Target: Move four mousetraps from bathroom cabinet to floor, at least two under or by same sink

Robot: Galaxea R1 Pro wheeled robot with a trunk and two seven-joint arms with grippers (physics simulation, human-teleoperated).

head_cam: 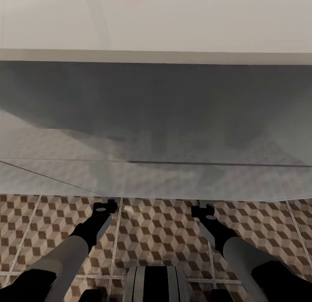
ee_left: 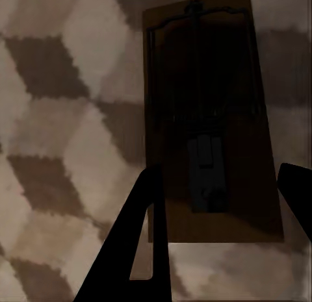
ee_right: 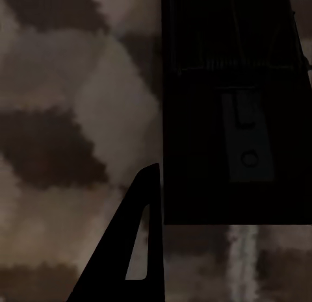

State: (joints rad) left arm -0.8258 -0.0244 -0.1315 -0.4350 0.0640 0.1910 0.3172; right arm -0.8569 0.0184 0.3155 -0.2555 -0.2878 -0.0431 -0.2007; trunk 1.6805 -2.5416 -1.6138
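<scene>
I am looking down on the white sink [head_cam: 156, 25] and its vanity, with both arms reaching under its front edge over the cube-patterned bathroom floor [head_cam: 156, 237]. In the left wrist view a dark-brown mousetrap [ee_left: 208, 120] lies flat on the tiles. My left gripper [ee_left: 221, 169] is open above its near end, one finger [ee_left: 148, 237] on each side. The right wrist view holds another mousetrap [ee_right: 234, 107], flat on the floor, with my right gripper [ee_right: 224, 165] open over it and one finger [ee_right: 143, 237] showing. In the head view the grippers [head_cam: 106, 205] [head_cam: 202, 208] sit at the vanity's edge. The cabinet is out of view.
The vanity front [head_cam: 156, 120] hangs close above both wrists and shades the floor under it. Pale grout lines [head_cam: 116, 250] cross the tiles. My own base [head_cam: 156, 284] sits at the near edge between the arms.
</scene>
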